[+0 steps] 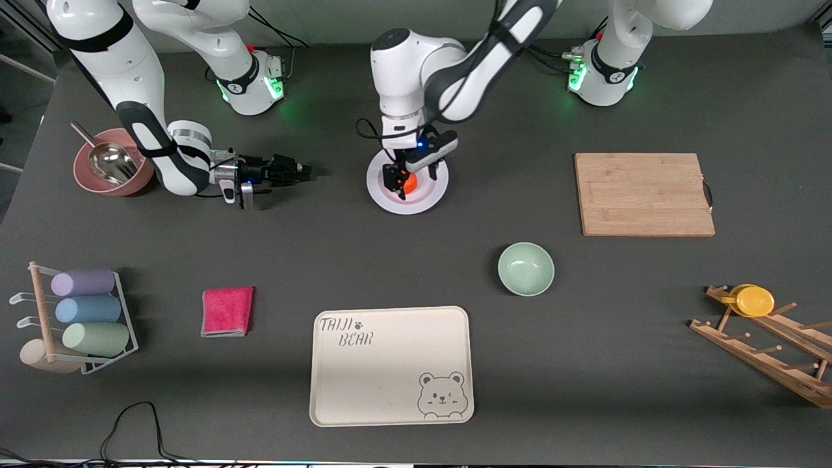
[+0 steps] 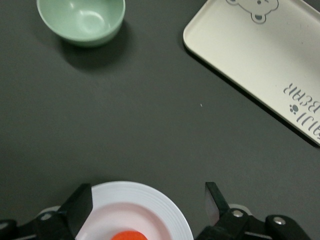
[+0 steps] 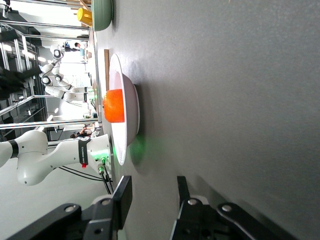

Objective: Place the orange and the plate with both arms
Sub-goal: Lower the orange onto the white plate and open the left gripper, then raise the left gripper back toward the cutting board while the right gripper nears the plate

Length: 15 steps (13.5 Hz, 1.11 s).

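Note:
The glossy white plate (image 1: 429, 195) lies on the dark table between the two arm bases, and the orange (image 1: 409, 184) rests in its centre. My left gripper (image 1: 411, 174) hangs well above the plate, open and not clamping the orange. In the left wrist view the plate (image 2: 150, 205) and the top of the orange (image 2: 129, 235) show between the spread fingers (image 2: 80, 205). My right gripper (image 1: 302, 171) lies low over the table beside the plate, toward the right arm's end, open and empty. Its wrist view shows the plate (image 3: 131, 107) edge-on with the orange (image 3: 114, 106).
A pink bowl with a metal scoop (image 1: 110, 169) stands by the right arm. A wooden cutting board (image 1: 643, 194) lies toward the left arm's end. Nearer the camera are a mint bowl (image 1: 526, 268), the cream bear tray (image 1: 392, 366), a pink cloth (image 1: 227, 311), a cup rack (image 1: 84, 318) and a wooden rack with a yellow mug (image 1: 754, 300).

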Motion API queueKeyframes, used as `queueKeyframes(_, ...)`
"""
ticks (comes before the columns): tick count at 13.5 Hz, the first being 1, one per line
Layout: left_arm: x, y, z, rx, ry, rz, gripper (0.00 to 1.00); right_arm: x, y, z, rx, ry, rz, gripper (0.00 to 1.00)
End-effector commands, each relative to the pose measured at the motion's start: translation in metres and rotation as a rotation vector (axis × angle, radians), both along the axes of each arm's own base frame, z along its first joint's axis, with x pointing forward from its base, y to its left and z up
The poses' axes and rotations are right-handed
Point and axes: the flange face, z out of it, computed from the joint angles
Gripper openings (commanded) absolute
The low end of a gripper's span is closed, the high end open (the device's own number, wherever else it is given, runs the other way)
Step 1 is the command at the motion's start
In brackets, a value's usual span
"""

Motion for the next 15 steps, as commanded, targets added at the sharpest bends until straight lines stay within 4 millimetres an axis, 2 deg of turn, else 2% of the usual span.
queueKeyframes(1,0.029,0.052,0.056,0.056,0.083,-0.080,1.00,0.001,0.001,-0.009,0.007,-0.012,-0.005,0.43)
queueKeyframes(2,0.042,0.075,0.074,0.081,0.136,-0.148,1.00,0.001,0.001,-0.013,0.005,-0.006,-0.001,0.43)
queueKeyframes(4,0.062,0.126,0.104,0.194,0.290,-0.412,1.00,0.005,0.012,-0.014,0.006,-0.010,0.000,0.43)
queueKeyframes(6,0.090,0.187,0.134,0.192,0.376,-0.467,1.00,0.006,0.025,-0.017,0.008,-0.007,-0.012,0.44)
queueKeyframes(8,0.116,0.247,0.153,0.153,0.401,-0.477,1.00,0.009,0.041,-0.017,0.013,-0.015,-0.023,0.44)
queueKeyframes(11,0.143,0.325,0.165,0.100,0.451,-0.530,1.00,0.010,0.068,-0.017,0.021,-0.025,-0.036,0.44)
queueKeyframes(13,0.147,0.357,0.166,0.098,0.481,-0.503,1.00,0.010,0.086,-0.017,0.026,-0.031,-0.046,0.44)
queueKeyframes(14,0.153,0.383,0.164,0.087,0.488,-0.473,1.00,0.011,0.096,-0.019,0.028,-0.033,-0.050,0.44)
queueKeyframes(15,0.158,0.400,0.164,0.085,0.487,-0.489,1.00,0.011,0.107,-0.020,0.030,-0.036,-0.061,0.44)
